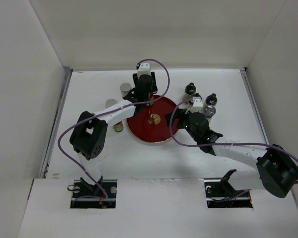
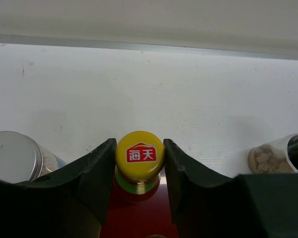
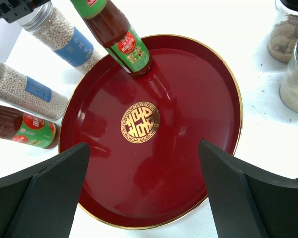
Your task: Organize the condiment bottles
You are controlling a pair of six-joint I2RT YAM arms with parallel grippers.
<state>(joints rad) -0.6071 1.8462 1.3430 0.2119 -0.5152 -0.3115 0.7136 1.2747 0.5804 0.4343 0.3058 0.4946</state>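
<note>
A green-red bottle with a yellow cap (image 2: 139,154) stands on the far part of the round red plate (image 3: 188,124). My left gripper (image 2: 139,166) is around its cap, one finger on each side; in the top view the left gripper (image 1: 145,96) is over the plate's (image 1: 165,130) far rim. The bottle's body (image 3: 120,39) shows in the right wrist view. My right gripper (image 3: 144,183) is open and empty above the plate's near-right part. A second green-red bottle (image 3: 25,130) and two silver-lidded shakers (image 3: 59,37) (image 3: 25,89) stand off the plate to the left.
Several glass cruets (image 1: 190,89) (image 1: 212,99) (image 1: 208,110) stand right of the plate; two show in the right wrist view (image 3: 288,29) (image 3: 295,84). One shaker (image 2: 15,154) and a cruet (image 2: 273,157) flank my left gripper. White walls enclose the table on three sides.
</note>
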